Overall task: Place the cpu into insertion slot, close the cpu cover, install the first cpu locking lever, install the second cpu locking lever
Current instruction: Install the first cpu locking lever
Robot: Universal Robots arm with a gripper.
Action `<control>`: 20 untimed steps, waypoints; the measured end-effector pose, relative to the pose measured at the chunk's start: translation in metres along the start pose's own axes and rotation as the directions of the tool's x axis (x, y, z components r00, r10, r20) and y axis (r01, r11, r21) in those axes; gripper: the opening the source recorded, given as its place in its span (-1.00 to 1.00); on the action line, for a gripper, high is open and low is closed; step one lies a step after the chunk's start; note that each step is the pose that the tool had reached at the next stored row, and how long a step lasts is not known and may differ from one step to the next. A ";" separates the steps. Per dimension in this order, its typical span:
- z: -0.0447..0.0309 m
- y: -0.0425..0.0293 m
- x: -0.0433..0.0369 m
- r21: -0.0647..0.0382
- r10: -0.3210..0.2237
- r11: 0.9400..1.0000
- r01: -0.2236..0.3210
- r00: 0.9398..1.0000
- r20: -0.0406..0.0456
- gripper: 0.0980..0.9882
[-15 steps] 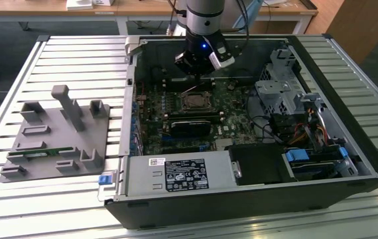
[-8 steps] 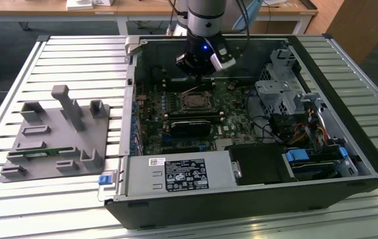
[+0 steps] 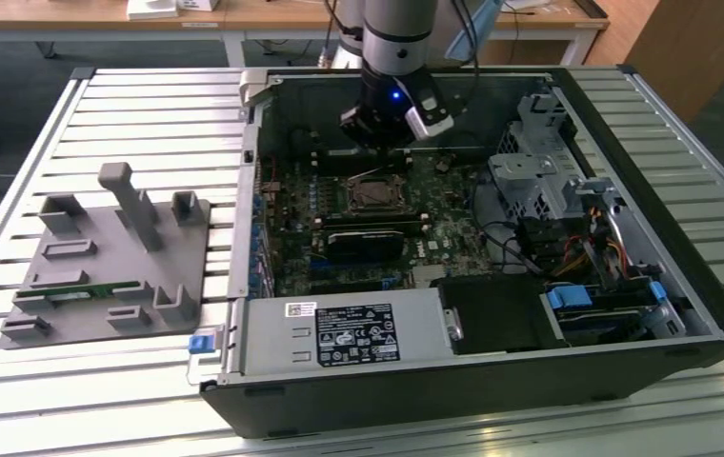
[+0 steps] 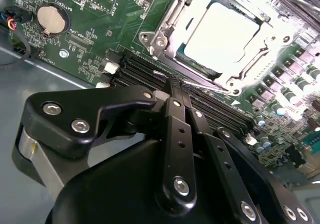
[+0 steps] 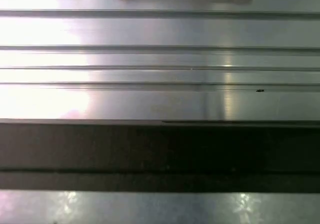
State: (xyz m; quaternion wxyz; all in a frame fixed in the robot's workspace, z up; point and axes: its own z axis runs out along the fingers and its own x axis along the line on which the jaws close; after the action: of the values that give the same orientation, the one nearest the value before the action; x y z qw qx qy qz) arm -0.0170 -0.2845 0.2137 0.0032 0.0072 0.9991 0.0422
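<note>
On a slatted metal surface (image 3: 146,105), an open computer case (image 3: 667,314) lies under the arm, its gripper (image 3: 385,143) hovering just above the green board (image 3: 457,243). In the second wrist view the gripper's fingers (image 4: 176,115) are pressed together, holding nothing. The cpu (image 4: 225,34) sits in the slot (image 4: 172,29) with the cover (image 4: 280,39) down around it. A thin lever (image 4: 200,87) runs beside the socket; catching it cleanly probably takes a low, square approach.
</note>
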 end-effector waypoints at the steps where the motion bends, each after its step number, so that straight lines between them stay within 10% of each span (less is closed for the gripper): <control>1: 0.0008 -0.0001 -0.0003 0.000 0.000 1.000 0.000 1.000 0.000 -0.98; 20: 0.0135 -0.0011 -0.0055 0.010 0.002 1.000 -0.002 1.000 -0.002 -0.98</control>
State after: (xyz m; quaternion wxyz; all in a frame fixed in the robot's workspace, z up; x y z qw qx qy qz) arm -0.0114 -0.2845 0.2002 0.0023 0.0080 0.9993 0.0371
